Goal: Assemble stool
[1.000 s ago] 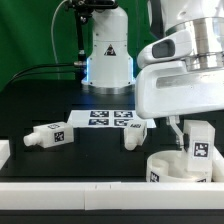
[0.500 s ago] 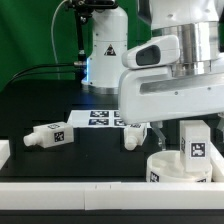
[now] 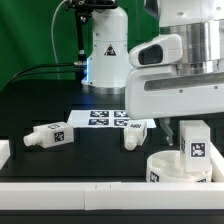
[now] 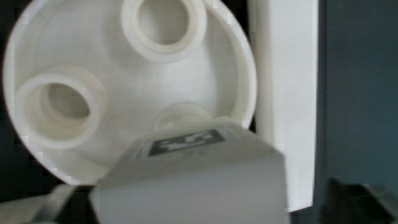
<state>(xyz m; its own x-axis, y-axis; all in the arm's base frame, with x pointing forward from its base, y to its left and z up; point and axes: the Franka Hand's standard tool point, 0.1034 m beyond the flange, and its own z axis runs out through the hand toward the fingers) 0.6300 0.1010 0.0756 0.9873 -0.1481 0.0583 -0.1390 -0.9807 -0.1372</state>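
The round white seat disc (image 3: 168, 168) lies at the exterior view's lower right. In the wrist view it (image 4: 107, 60) shows two round sockets. A white tagged leg (image 3: 194, 142) stands upright over the seat, right under my gripper (image 3: 186, 128). In the wrist view this leg (image 4: 192, 170) fills the space between the dark fingers, and my gripper (image 4: 214, 208) is wide open. A second leg (image 3: 48, 135) lies on its side at the left. A third leg (image 3: 132, 140) lies just in front of the marker board.
The marker board (image 3: 108, 119) lies flat mid-table in front of the robot base (image 3: 105, 55). A white block (image 3: 4, 150) sits at the left edge and a white rail (image 3: 90, 190) runs along the front. In the wrist view a white strip (image 4: 285, 80) runs beside the seat.
The hand has swung toward the exterior view's left, and the upright leg has shifted slightly left over the seat. The lying legs have not moved.
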